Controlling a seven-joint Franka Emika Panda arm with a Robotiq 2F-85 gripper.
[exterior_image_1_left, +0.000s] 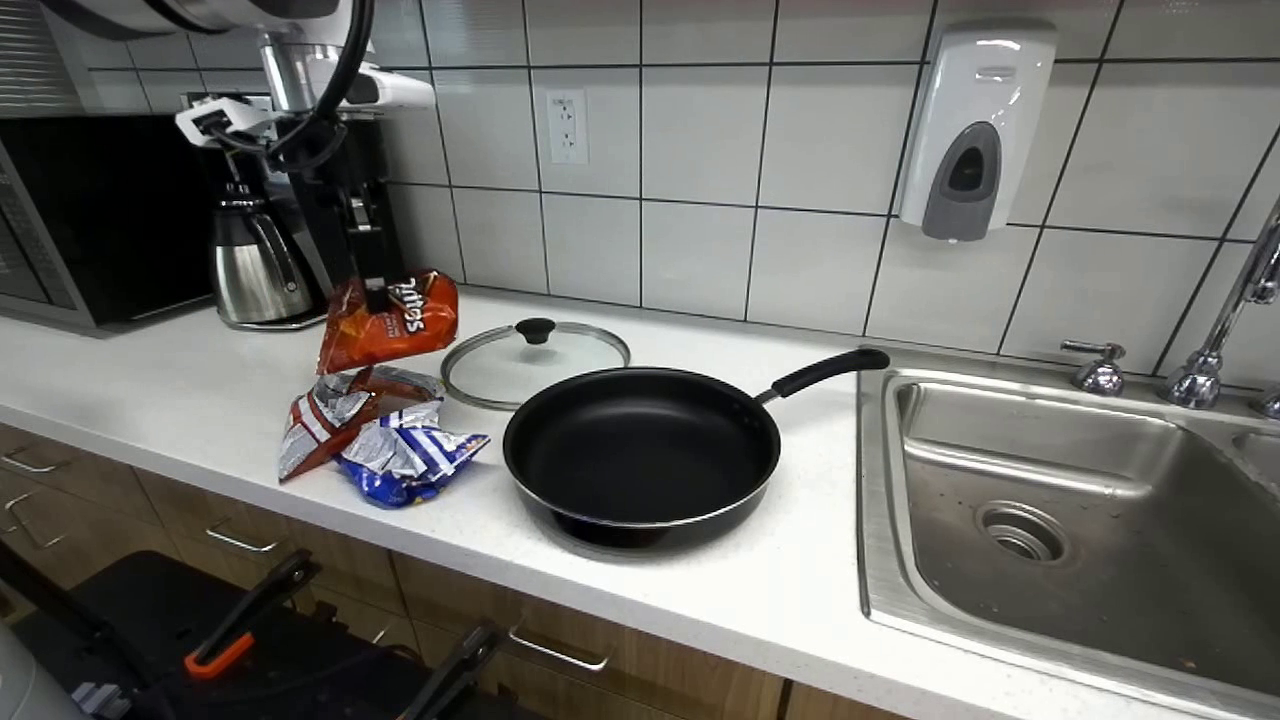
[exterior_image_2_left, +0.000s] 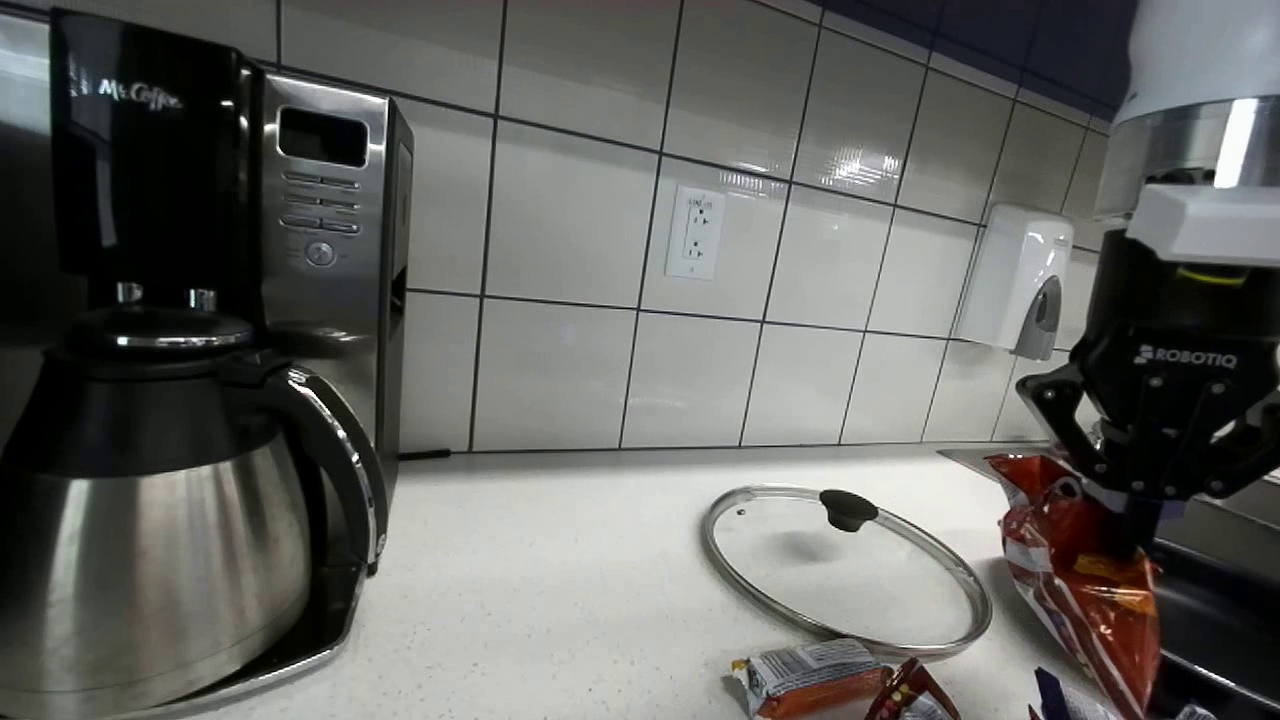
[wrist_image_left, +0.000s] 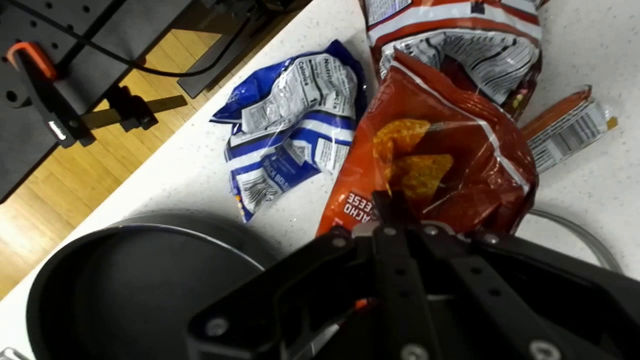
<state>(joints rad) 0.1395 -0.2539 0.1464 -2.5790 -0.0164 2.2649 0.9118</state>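
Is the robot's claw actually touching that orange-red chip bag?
Touching. In an exterior view, the gripper is shut on the orange-red chip bag, and the crumpled bag hangs tilted from it.

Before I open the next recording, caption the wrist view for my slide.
Gripper clamped on a red chip bag over a white counter, a blue bag and black pan nearby.

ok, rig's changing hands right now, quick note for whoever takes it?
End effector: shut on the shiny orange-red chip bag.
Where: crumpled blue-and-silver bag and crumpled red-and-silver bag on the white speckled counter, round black frying pan and round glass lid too.
Done: chip bag gripped, apparently lifted.
Left: not yet released; the blue and red bags are ungripped.
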